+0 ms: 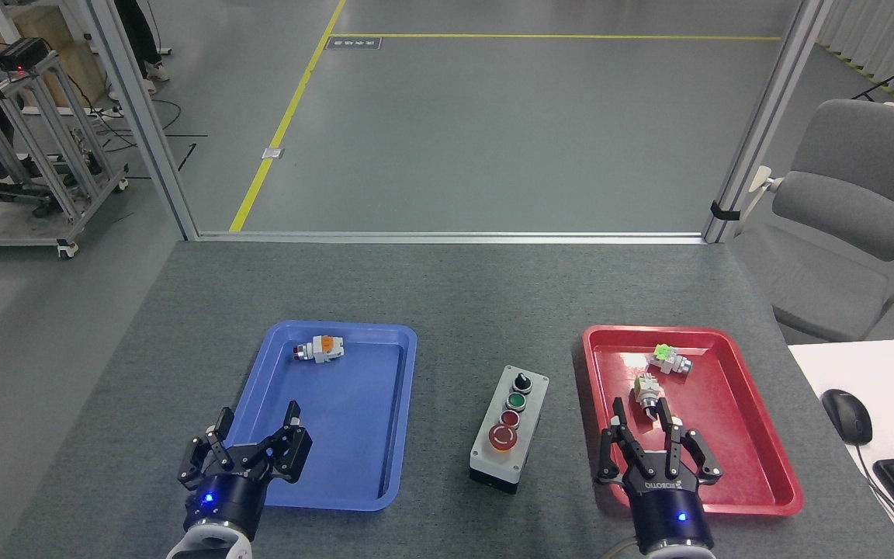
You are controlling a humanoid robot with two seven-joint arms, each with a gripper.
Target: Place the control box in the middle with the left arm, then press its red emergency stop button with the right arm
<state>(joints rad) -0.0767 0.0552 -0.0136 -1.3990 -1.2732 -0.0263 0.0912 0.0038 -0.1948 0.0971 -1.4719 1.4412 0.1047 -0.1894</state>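
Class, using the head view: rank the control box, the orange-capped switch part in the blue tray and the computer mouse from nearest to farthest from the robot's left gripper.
From the left gripper:
1. Orange-capped switch part, just ahead in the blue tray, at its far end.
2. Control box, to the right, on bare tabletop between the trays.
3. Computer mouse, far right, on the white desk.

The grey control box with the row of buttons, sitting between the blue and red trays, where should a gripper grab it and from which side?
Grip the light-grey control box across its two long sides, probably from above, near mid-length. It lies flat and narrow; the buttons, including the red emergency stop button, fill its top.
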